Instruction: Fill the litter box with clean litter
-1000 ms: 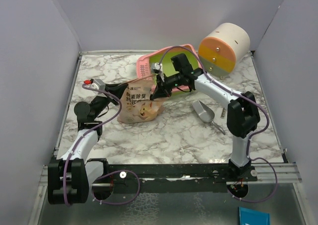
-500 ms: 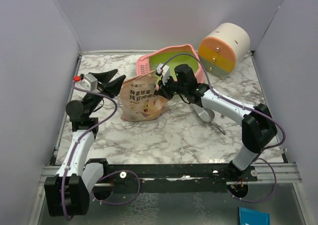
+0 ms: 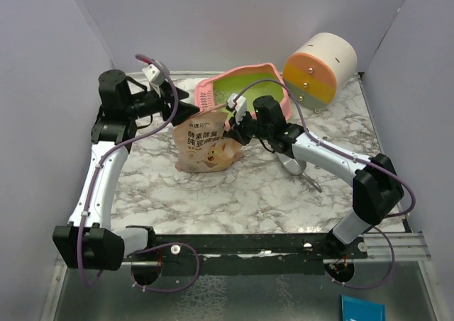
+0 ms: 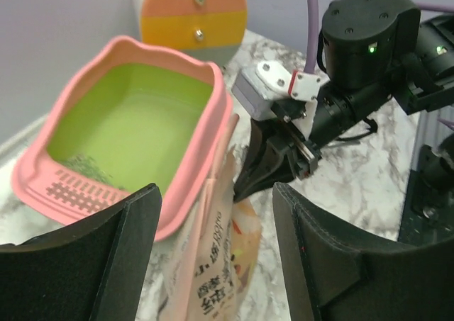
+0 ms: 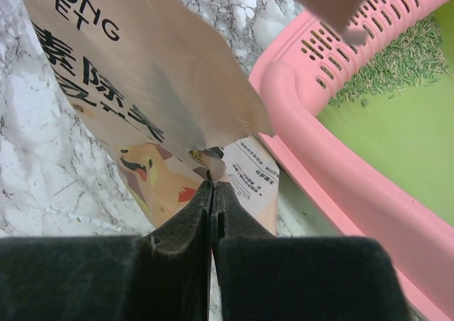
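Directly behind the standing pouch [image 3: 206, 144] lay the litter box [image 3: 245, 71], the right gripper [image 5: 211, 186] pinching the pouch's top, the left gripper [image 3: 183, 108] spread alongside.

The pink litter box [image 3: 245, 71], bright green inside, sits at the back of the table [image 3: 248, 186]. A thin patch of clean litter [image 5: 397, 55] lies by its slotted grille [image 4: 71, 192]; the tan pouch [image 3: 206, 145] stands upright at its near rim.

A round white-orange-yellow drawer cabinet [image 3: 319, 69] sits at the marbled counter's [image 3: 234, 193] far right corner. A grey metal scoop [image 3: 293, 166] lies nearer.
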Robot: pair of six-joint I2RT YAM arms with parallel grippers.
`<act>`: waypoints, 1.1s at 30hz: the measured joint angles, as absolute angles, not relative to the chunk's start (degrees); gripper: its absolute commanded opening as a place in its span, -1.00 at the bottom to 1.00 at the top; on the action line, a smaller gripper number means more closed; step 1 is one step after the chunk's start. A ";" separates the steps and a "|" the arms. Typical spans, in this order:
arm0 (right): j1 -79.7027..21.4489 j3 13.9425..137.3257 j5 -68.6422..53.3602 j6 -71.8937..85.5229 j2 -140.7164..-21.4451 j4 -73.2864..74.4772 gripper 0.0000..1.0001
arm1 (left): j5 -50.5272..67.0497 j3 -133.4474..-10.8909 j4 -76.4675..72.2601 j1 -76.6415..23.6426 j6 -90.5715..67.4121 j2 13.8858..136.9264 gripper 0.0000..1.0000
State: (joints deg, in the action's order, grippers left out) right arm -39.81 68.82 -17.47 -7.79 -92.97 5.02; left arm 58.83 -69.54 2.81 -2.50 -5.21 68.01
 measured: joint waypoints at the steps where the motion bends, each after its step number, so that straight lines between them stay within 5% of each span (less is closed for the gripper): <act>1: -39.79 68.95 -17.50 -7.79 -93.01 5.10 -0.98 | 58.83 -71.40 8.23 -3.14 -2.50 68.99 0.32; 11: -39.79 69.34 -18.55 -7.73 -93.12 5.45 -0.98 | 50.65 -76.97 35.68 -9.21 14.39 76.86 0.16; 13: -39.79 69.36 -18.85 -7.75 -93.12 5.58 -0.98 | 49.21 -75.85 36.91 -9.43 16.05 77.03 -0.10; 17: -39.79 69.36 -19.64 -7.75 -93.10 5.96 -0.98 | 45.78 -73.23 36.03 -9.50 18.24 75.85 -1.00; 26: -40.21 70.67 -26.26 -6.26 -93.08 6.85 -0.94 | 33.47 -55.35 24.38 -11.05 19.11 55.44 -1.00; 33: -40.21 71.16 -34.33 -6.07 -92.23 11.70 -0.28 | 30.79 -48.49 18.06 -11.00 18.35 48.49 -1.00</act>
